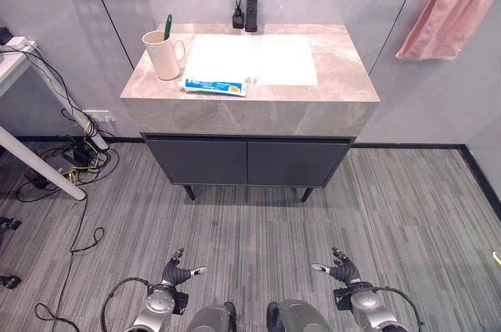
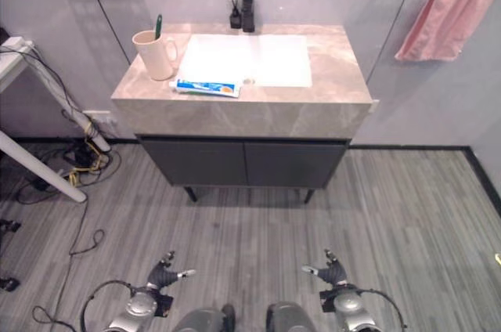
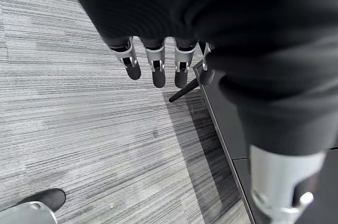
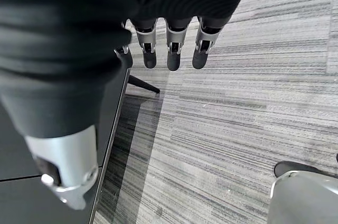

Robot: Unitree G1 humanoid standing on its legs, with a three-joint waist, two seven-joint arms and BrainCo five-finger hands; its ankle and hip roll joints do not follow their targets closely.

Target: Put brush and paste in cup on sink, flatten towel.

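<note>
Hands low over the floor, nothing picked up so far

Both arms hang down near the bottom of the head views, left hand [image 1: 178,272] and right hand [image 1: 342,268] over the grey striped floor [image 1: 258,222], fingers loose and straight, holding nothing. Farther off is the table [image 1: 329,97], a stone top on a dark cabinet. The toothpaste tube [image 1: 213,86] lies flat near its front edge, long axis running left-right along that edge, just in front of the white basin [image 1: 258,58]. Left of the basin stands the cream cup [image 1: 162,55] with the green-handled brush [image 1: 167,25] upright in it, handle tip up. Pink towel [image 1: 450,11] hangs bunched on the wall rail to the far right.
</note>
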